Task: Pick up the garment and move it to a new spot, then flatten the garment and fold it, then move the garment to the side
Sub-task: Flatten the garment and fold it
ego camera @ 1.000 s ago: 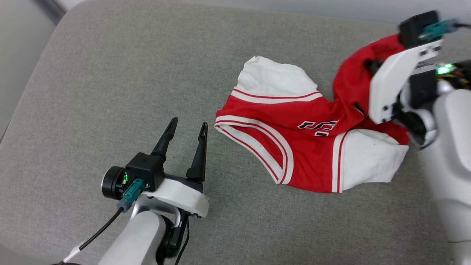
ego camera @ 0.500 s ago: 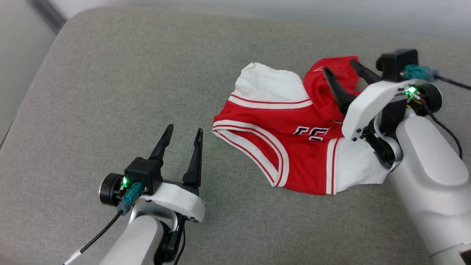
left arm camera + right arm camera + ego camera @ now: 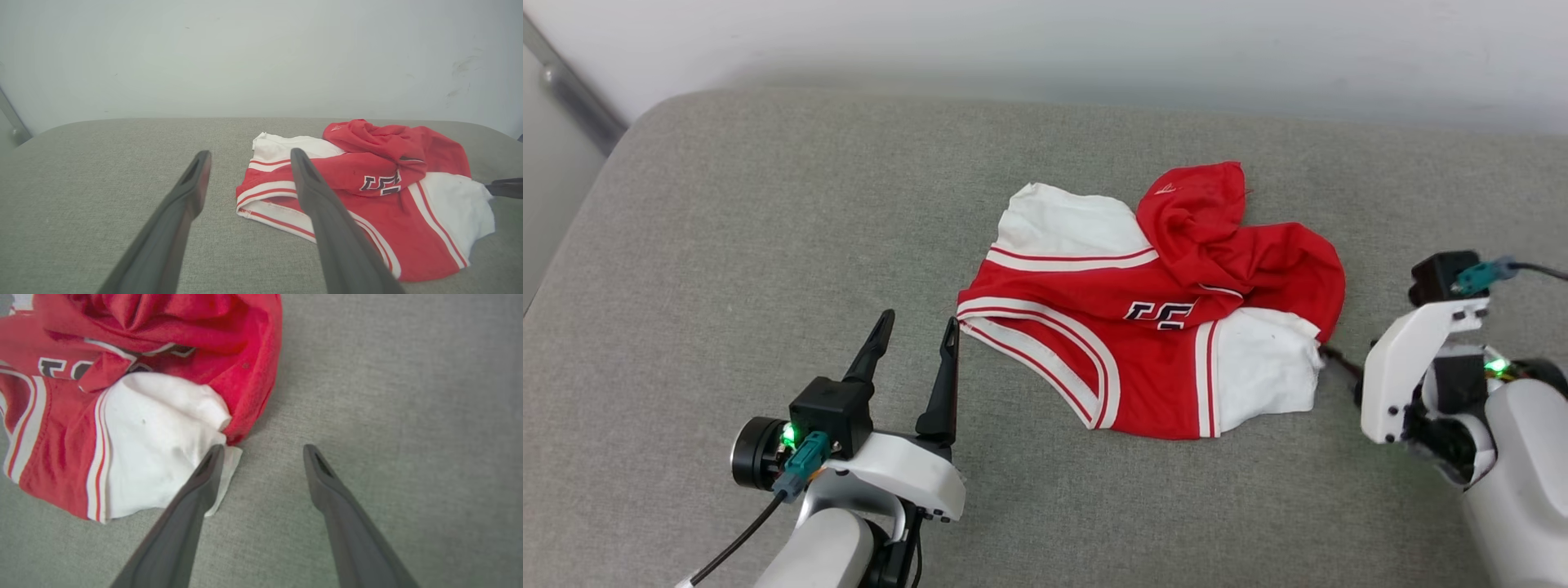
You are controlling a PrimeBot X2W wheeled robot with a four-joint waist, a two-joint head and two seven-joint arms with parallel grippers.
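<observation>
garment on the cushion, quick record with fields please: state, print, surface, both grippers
garment: red shirt, white sleeves, lying crumpled, red body bunched over its far right part, not flat
print: black, white-outlined, partly under a fold
surface: grey cushion
left gripper: open, empty, beside the garment's left edge, apart from it
right gripper: open, empty, one finger at the white sleeve on the garment's right edge
</observation>
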